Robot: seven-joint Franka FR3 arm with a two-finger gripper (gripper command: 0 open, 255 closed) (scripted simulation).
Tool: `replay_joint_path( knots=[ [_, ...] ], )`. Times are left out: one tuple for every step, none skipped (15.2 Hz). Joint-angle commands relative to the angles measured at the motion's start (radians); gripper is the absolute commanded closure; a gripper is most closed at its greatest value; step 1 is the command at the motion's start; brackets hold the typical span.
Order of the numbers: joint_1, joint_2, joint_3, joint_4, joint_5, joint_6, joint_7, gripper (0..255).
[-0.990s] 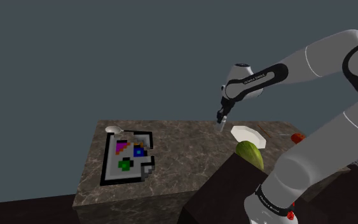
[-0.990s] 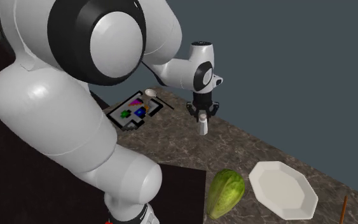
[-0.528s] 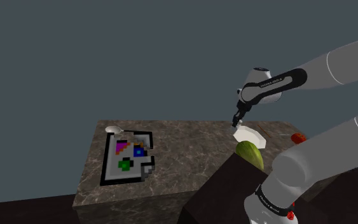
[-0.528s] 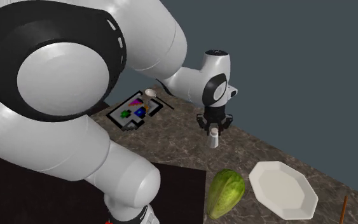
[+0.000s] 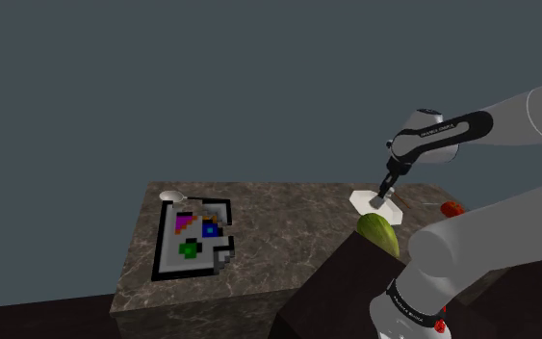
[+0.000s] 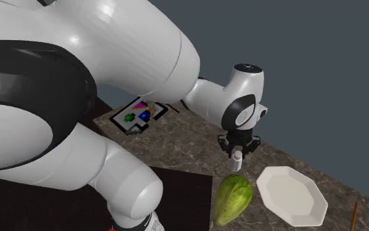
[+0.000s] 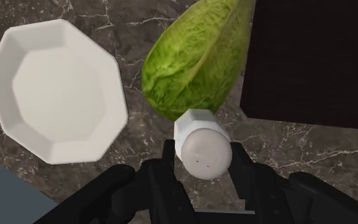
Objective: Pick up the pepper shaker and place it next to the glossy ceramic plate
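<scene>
the gripper is clamping the shaker between both fingers and holding it upright above the counter. the shaker is hanging close to the tip of the lettuce, near the plate. the lettuce is lying between the plate and the stand. a board is lying well apart from them.

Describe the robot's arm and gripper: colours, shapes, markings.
The arm has bulky, rounded, glossy white links with dark grey joint bands; a wrist band carries small pale lettering. The gripper is all black, with two blocky fingers.
</scene>
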Motion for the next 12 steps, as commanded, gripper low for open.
replay_joint_path(
  knots=[
    [-0.032,-0.009,-0.042,0.000,-0.022,-0.001,-0.057,255],
    [-0.046,-0.011,-0.063,0.003,-0.031,-0.001,-0.085,255],
    [-0.059,-0.012,-0.085,0.007,-0.039,-0.002,-0.113,255],
    [-0.072,-0.011,-0.107,0.012,-0.046,-0.002,-0.142,255],
    [-0.084,-0.009,-0.129,0.019,-0.053,-0.002,-0.172,255],
    [-0.094,-0.005,-0.152,0.027,-0.058,-0.001,-0.201,255],
    [-0.103,0.000,-0.175,0.036,-0.062,0.000,-0.231,255],
    [-0.111,0.006,-0.199,0.047,-0.064,0.001,-0.262,255],
    [-0.118,0.013,-0.223,0.058,-0.066,0.002,-0.292,255],
    [-0.123,0.022,-0.248,0.071,-0.066,0.003,-0.323,255],
    [-0.126,0.032,-0.273,0.085,-0.064,0.004,-0.355,255],
    [-0.128,0.043,-0.299,0.100,-0.061,0.006,-0.387,255]
  ],
)
